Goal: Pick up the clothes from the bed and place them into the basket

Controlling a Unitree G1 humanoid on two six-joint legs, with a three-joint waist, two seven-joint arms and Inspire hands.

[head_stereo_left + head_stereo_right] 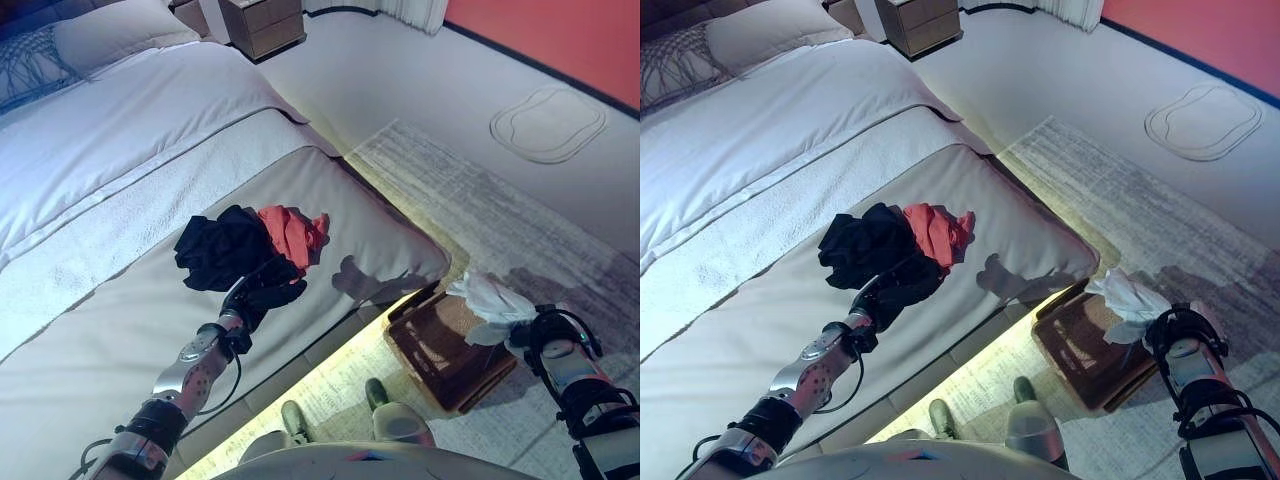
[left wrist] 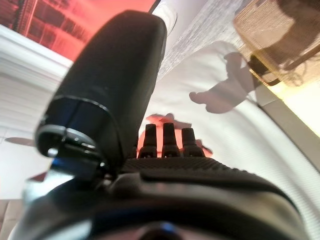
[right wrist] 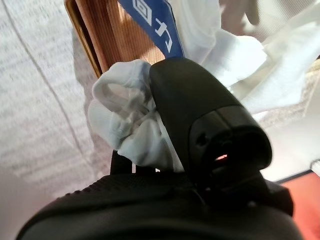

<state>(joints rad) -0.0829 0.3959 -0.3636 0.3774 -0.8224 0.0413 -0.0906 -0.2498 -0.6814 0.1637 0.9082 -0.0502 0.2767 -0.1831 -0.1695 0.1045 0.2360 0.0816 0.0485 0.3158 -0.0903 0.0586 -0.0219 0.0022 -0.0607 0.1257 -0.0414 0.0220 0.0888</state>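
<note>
A black garment (image 1: 222,247) and a red garment (image 1: 292,235) lie bunched together near the foot of the bed (image 1: 110,310). My left hand (image 1: 262,295) is held above the bed just in front of them, fingers straight; the left wrist view shows its fingers (image 2: 167,140) pointing at the red garment (image 2: 160,119). My right hand (image 1: 545,335) is shut on a white garment (image 1: 492,305) and holds it over the brown basket (image 1: 440,352) on the floor. In the right wrist view the white garment (image 3: 130,130) is bunched against the thumb (image 3: 200,120), above the basket (image 3: 120,45).
The basket stands on a pale rug (image 1: 480,190) close to the bed's corner. A wooden nightstand (image 1: 262,22) stands by the bed's head, with pillows (image 1: 120,30) on the bed. An oval mat (image 1: 548,122) lies on the floor further off.
</note>
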